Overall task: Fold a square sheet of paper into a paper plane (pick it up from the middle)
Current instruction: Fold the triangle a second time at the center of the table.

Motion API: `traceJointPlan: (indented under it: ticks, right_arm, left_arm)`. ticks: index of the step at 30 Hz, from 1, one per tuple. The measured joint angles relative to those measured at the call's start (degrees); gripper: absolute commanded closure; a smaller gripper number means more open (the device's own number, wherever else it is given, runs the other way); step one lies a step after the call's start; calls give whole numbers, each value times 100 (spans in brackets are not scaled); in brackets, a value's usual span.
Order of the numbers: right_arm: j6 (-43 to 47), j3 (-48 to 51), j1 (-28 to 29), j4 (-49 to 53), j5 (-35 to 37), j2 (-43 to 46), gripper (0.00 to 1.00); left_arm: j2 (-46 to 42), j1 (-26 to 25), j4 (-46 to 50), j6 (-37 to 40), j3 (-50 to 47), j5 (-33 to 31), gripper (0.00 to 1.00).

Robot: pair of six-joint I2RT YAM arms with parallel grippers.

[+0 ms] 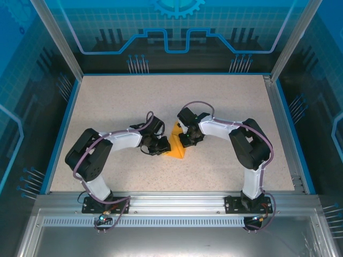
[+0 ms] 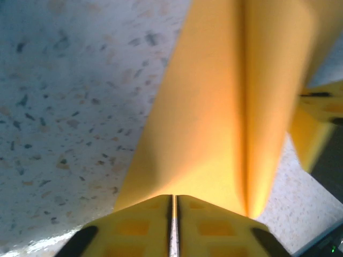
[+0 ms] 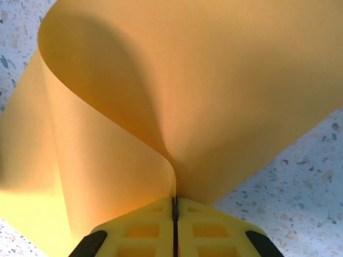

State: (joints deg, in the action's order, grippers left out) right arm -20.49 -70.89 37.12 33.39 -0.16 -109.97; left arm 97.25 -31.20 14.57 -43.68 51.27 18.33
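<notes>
The square sheet of paper (image 1: pixel 177 152) is orange-yellow and stands bent up off the table between my two grippers, in the middle of the table. My left gripper (image 1: pixel 164 145) meets it from the left, my right gripper (image 1: pixel 185 141) from the right. In the left wrist view the creased sheet (image 2: pixel 214 107) rises from the fingertips, and the left gripper (image 2: pixel 174 197) is closing over its near edge. In the right wrist view the sheet (image 3: pixel 225 80) curls over in a soft fold, and that fold runs down into the shut right gripper (image 3: pixel 174 199).
The speckled beige table (image 1: pixel 118 101) is bounded by a blue rim and metal frame posts (image 1: pixel 56 37). Both arm bases sit on the aluminium rail (image 1: pixel 177 202) at the near edge. A yellow finger of the right gripper (image 2: pixel 321 115) shows at the right of the left wrist view.
</notes>
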Motion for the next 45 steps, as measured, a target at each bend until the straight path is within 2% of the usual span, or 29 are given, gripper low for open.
traceJointPlan:
  ticks: [1, 6, 11, 15, 26, 45]
  right_arm:
    - [0, 0, 0, 0, 0, 0, 92]
    - [-2, 0, 0, 0, 0, 0, 92]
    - [-2, 0, 0, -2, 0, -4, 92]
    - [-2, 0, 0, -2, 0, -9, 92]
    - [-2, 0, 0, 0, 2, -9, 92]
    - [-2, 0, 0, 2, 17, -9, 92]
  left_arm:
    - [-94, 39, -44, -55, -7, 55, 100]
    - [-350, 452, -1126, -490, -216, 710, 100]
    - [17, 555, -2236, -1029, -243, 1266, 100]
    - [378, 546, -2706, -1268, -232, 1523, 100]
    - [831, 487, -2955, -1449, -164, 1696, 100]
    - [992, 479, -2804, -1327, 96, 1729, 100]
